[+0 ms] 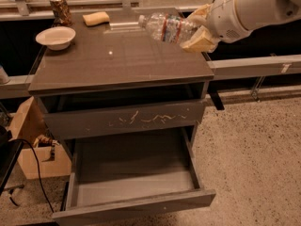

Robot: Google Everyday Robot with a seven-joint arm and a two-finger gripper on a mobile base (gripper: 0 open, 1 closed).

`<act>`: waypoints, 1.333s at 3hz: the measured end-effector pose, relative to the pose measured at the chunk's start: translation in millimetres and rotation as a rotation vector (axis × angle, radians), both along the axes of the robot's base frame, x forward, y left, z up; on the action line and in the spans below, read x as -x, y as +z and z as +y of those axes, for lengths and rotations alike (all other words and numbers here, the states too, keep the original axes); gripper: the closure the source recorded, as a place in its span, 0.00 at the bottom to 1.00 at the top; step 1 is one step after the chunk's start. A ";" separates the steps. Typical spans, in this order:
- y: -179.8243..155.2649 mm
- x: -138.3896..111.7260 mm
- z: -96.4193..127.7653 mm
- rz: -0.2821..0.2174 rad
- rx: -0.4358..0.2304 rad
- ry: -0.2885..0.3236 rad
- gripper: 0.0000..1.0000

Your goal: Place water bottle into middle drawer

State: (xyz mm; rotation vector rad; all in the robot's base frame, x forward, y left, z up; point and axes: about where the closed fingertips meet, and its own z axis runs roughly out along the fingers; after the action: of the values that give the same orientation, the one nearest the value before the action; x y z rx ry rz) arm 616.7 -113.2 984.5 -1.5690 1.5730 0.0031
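Well below the hand (196, 29), left of it, the drawer (136, 189) gapes open. The bottle (164, 27) hangs sideways, its base end pinched by the hand; probably light, thin-walled, slick, so grip the labelled middle.

A lab-like test space is suggested by the speckled floor (254, 145), metal rails (254, 66) and a cardboard box (26, 126) with loose cable (40, 173). The pincer (195, 28), clamped on the water bottle (164, 27), is held over the worktop's (117, 65) far right corner.
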 end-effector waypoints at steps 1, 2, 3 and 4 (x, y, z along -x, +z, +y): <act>-18.5 22.0 8.7 0.048 0.009 0.034 1.00; -50.2 55.1 21.9 0.123 0.017 0.113 1.00; -74.7 73.2 31.6 0.169 0.023 0.170 1.00; -102.7 77.8 39.3 0.171 0.023 0.199 1.00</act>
State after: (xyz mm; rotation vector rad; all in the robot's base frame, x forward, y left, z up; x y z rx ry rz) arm 538.9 -73.8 881.8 -1.7772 1.5434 0.2348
